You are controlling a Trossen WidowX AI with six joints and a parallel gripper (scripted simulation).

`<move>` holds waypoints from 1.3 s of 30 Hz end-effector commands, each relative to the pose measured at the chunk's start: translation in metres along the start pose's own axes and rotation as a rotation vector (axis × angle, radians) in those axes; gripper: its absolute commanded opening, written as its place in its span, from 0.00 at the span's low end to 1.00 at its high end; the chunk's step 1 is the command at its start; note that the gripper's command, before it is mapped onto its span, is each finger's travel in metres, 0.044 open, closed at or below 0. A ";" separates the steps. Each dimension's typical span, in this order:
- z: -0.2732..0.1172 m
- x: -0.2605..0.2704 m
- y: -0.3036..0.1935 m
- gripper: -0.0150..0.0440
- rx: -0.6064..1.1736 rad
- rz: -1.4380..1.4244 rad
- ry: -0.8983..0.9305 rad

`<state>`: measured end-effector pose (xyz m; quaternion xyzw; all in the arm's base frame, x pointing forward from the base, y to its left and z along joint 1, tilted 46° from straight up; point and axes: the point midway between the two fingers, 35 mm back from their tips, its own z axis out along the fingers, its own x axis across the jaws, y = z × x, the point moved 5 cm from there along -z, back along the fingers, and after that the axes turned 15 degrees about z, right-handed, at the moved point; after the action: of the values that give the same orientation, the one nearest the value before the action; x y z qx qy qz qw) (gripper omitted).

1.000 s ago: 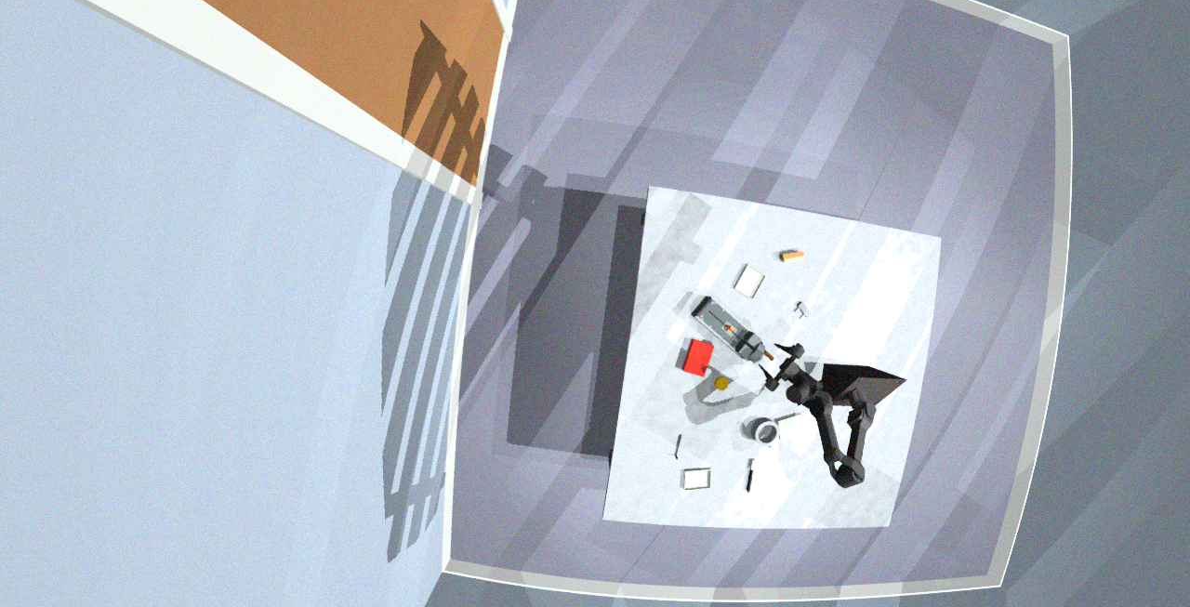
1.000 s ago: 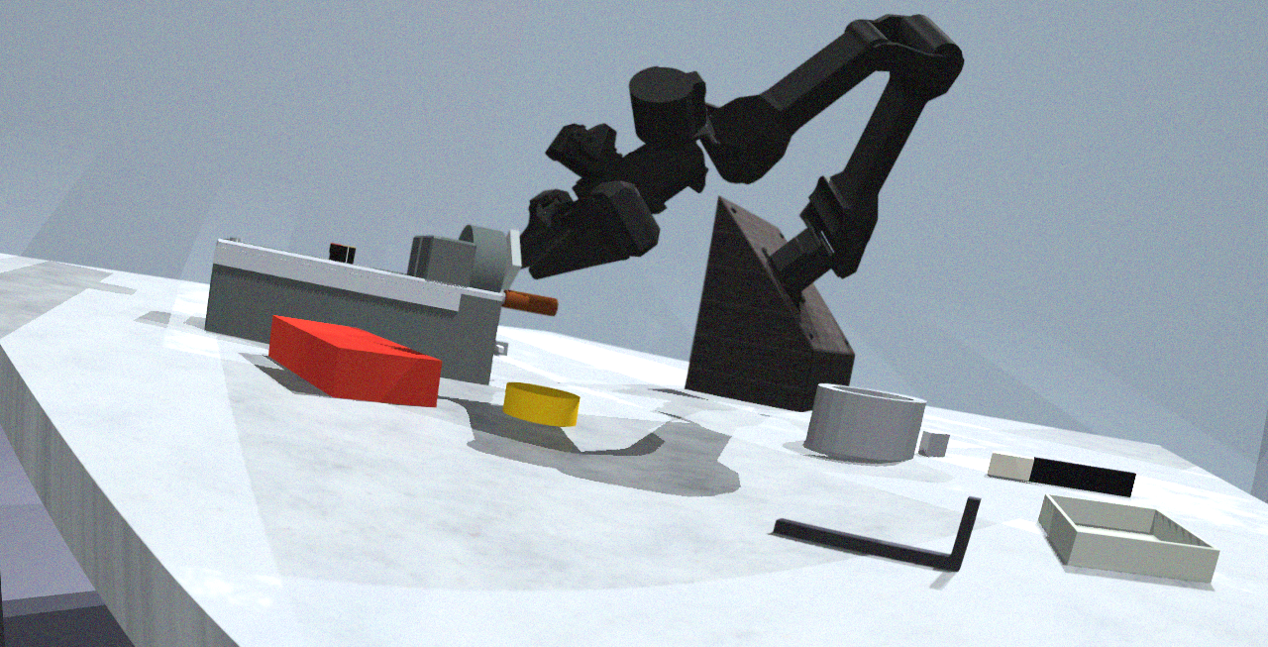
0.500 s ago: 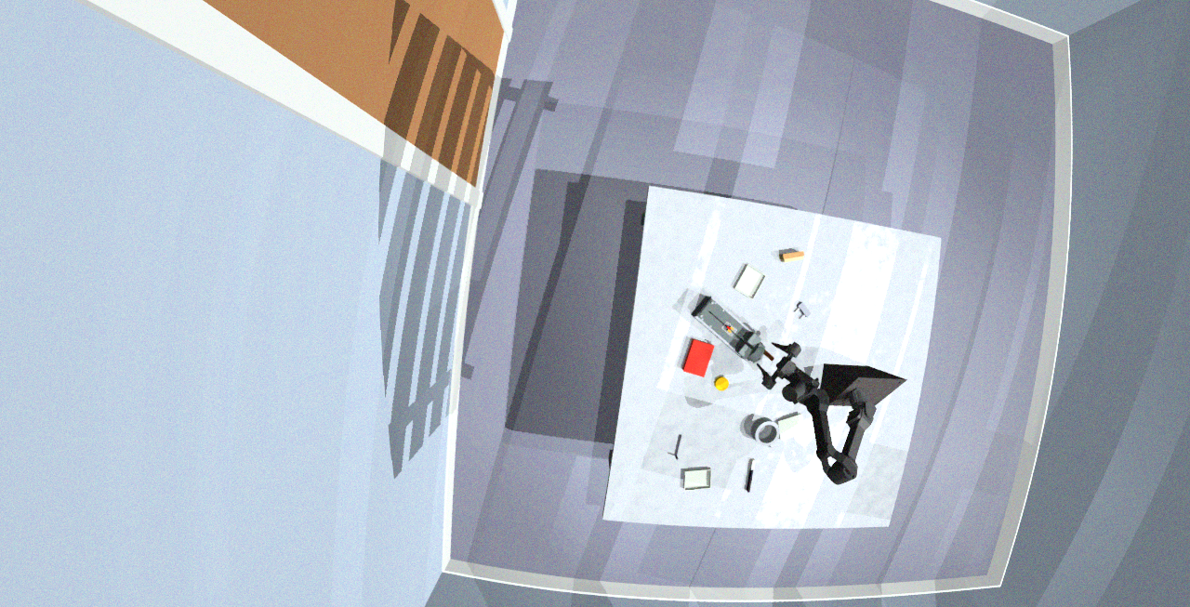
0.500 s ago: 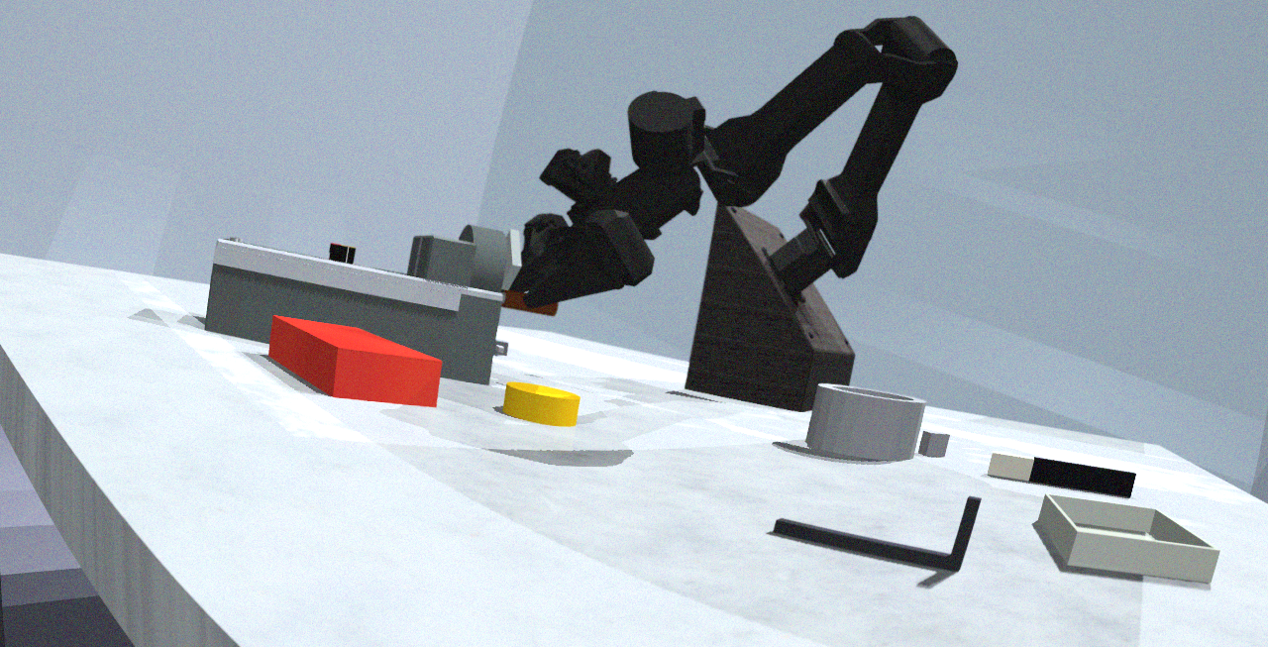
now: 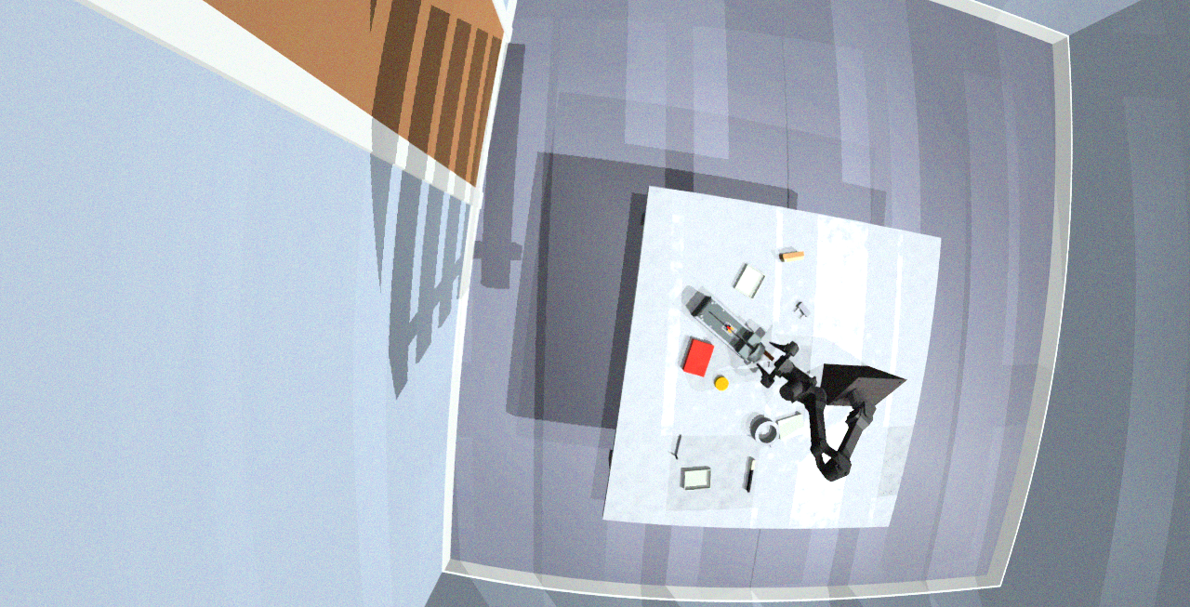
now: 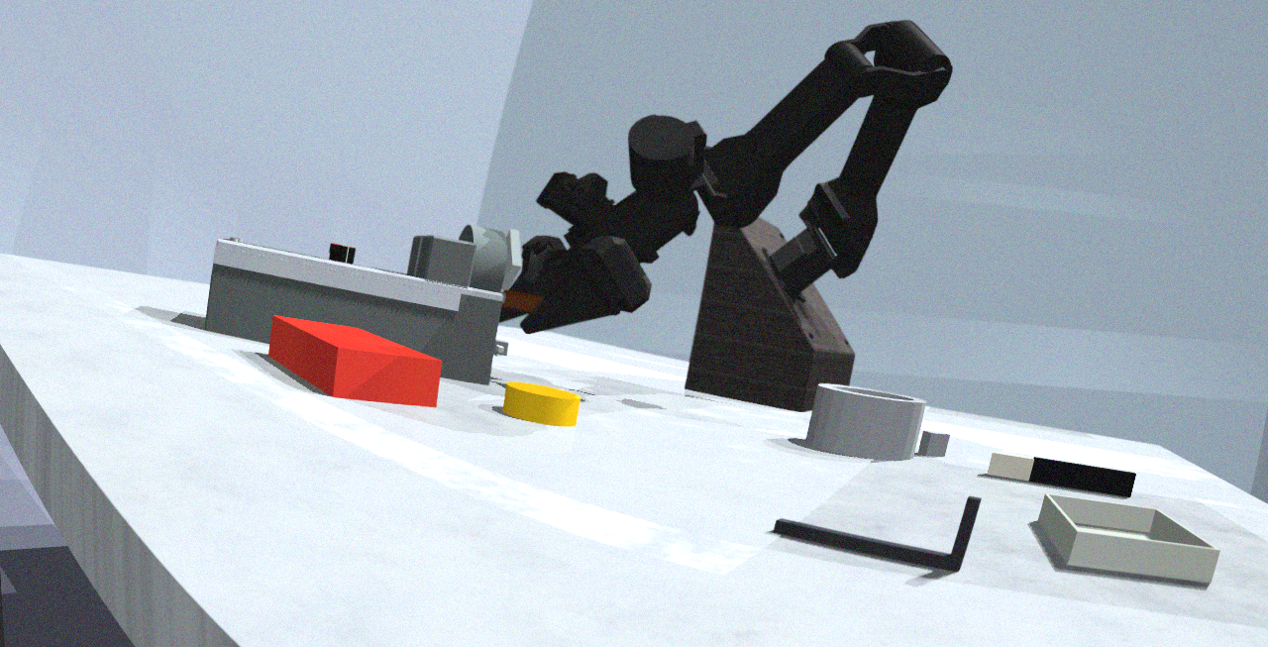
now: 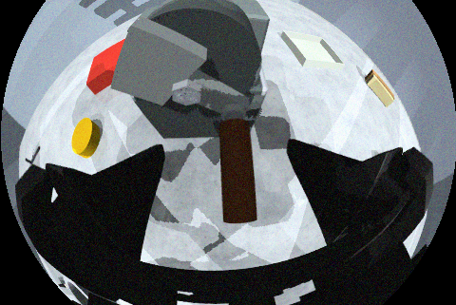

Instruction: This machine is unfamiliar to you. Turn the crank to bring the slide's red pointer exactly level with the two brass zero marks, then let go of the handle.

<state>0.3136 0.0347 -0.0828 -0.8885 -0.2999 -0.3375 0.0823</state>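
The grey crank machine [image 5: 714,317] [image 6: 355,298] [image 7: 159,60] stands on the table, with its crank end towards the arm. Its brown handle [image 5: 769,355] [image 6: 521,299] [image 7: 237,172] sticks out from the crank. My gripper [image 5: 765,354] [image 6: 515,322] [image 7: 226,148] is open, with its fingers on either side of the handle and gaps on both sides in the wrist view. The red pointer [image 5: 728,327] is tiny in the overhead view; I cannot tell how it stands against the brass marks. The machine's housing hides it in the wrist view.
A red block [image 5: 697,357] [image 6: 355,359] [image 7: 104,67] and a yellow disc [image 5: 721,384] [image 6: 541,403] [image 7: 85,138] lie beside the machine. A grey mug [image 6: 864,423], a black hex key [image 6: 864,544] and a shallow tray [image 6: 1139,559] stand farther off. Another tray [image 7: 291,47] lies beyond the machine.
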 end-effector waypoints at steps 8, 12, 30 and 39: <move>0.001 -0.003 -0.002 0.56 0.000 0.009 -0.009; 0.001 -0.003 -0.002 0.38 0.000 0.009 -0.009; 0.005 0.000 -0.006 0.25 0.001 0.009 -0.009; 0.009 0.007 -0.012 0.25 0.001 0.009 -0.008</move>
<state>0.3130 0.0429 -0.0861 -0.8944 -0.2904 -0.3312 0.0768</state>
